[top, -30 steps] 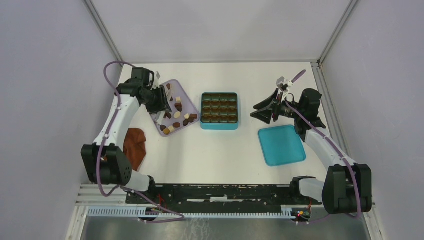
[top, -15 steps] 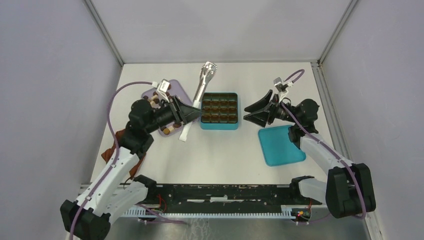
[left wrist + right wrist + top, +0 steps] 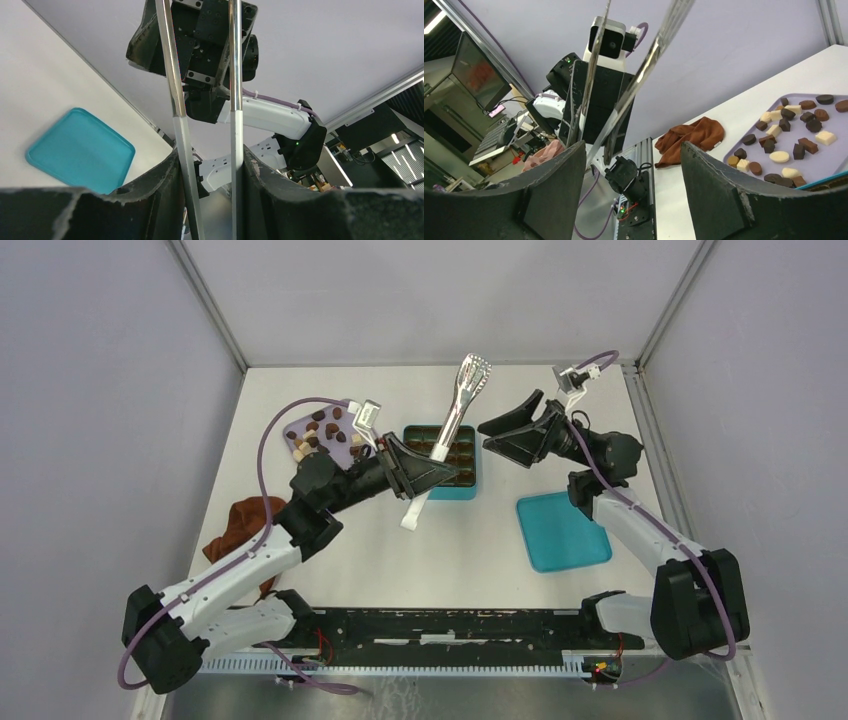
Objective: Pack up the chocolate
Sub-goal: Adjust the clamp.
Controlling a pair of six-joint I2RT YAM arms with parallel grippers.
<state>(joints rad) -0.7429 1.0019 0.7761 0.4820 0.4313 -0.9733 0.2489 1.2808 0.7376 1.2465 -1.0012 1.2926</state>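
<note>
Left arm has swung off lilac tray [image 3: 288, 432] & out over teal box [image 3: 450, 492], tongs raised.

Top view: left gripper [image 3: 415, 472] clamps tongs [image 3: 455, 418] high on the handles, so the tips reach right gripper [image 3: 497, 430]; prob a handover. Chocolate [image 3: 312, 432] is on the tray, unpicked.

Left wrist: both tong arms pinched btwn fingers [image 3: 125, 210].

Right wrist: jaws spread wide, tongs beyond the fingertips, not gripped yet.
</note>
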